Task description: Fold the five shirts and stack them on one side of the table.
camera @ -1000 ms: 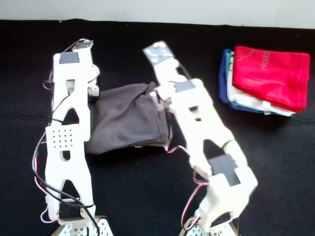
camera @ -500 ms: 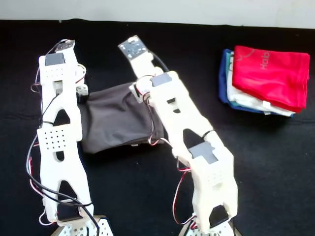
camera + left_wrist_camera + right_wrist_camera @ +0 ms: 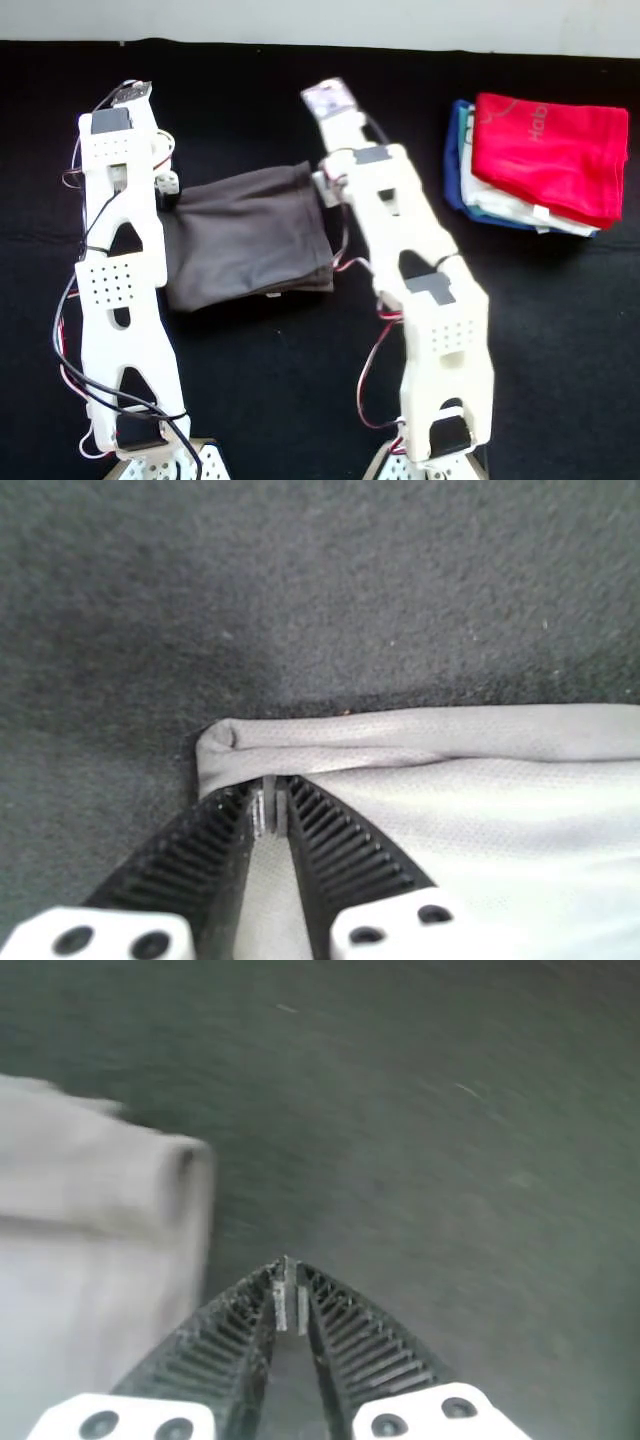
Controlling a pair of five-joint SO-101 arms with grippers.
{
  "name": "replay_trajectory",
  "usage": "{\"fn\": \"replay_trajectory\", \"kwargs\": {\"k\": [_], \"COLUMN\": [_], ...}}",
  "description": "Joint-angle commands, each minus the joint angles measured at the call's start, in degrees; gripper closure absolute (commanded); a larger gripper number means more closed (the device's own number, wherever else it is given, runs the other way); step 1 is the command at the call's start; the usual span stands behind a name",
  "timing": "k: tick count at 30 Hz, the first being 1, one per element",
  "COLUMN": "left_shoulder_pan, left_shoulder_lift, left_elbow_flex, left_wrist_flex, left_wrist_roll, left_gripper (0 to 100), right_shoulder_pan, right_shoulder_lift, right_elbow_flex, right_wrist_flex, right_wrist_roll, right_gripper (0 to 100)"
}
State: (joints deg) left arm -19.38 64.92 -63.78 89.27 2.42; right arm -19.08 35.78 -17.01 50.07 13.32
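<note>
Left gripper [image 3: 270,815] clenched over the folded dark grey cloth shirt [image 3: 250,240], right gripper [image 3: 287,1295] clenched empty just right of it; dragging sideways might undo the fold

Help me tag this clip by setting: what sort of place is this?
Probably a robotics test bench: a white left arm and right arm stand at a black-covered table, with a grey shirt between them and a stack of folded shirts at one side.
</note>
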Motion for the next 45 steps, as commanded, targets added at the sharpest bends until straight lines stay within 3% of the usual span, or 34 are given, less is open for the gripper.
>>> {"fn": "replay_trajectory", "kwargs": {"k": [1, 8, 16, 33, 40, 45], "left_shoulder_pan": [-3.03, -3.03, -3.03, -2.95, -2.95, -2.95], "left_shoulder_lift": [0.48, 0.48, 0.48, 0.48, 0.48, 0.48], "left_elbow_flex": [-0.57, -0.57, -0.57, -0.57, -0.57, -0.57], "left_wrist_flex": [-1.41, -1.41, -1.41, -1.41, -1.49, -1.49], "left_wrist_roll": [0.53, 0.53, 0.53, 0.53, 0.62, 0.62], "left_gripper": [99, 99, 99, 99, 99, 99], "right_shoulder_pan": [0.66, -4.88, -12.97, -3.65, -6.02, -10.07], "right_shoulder_lift": [-2.42, -4.70, 8.48, 33.71, 34.07, 34.33], "right_elbow_flex": [-5.76, -18.51, -27.91, -61.85, -76.44, -77.58], "right_wrist_flex": [4.88, 10.15, 2.95, 3.21, 21.93, 30.02], "right_wrist_roll": [-0.09, -0.79, -3.69, -2.37, -2.37, -2.37], "right_gripper": [99.1, 99.0, 99.0, 99.0, 99.0, 99.0]}}
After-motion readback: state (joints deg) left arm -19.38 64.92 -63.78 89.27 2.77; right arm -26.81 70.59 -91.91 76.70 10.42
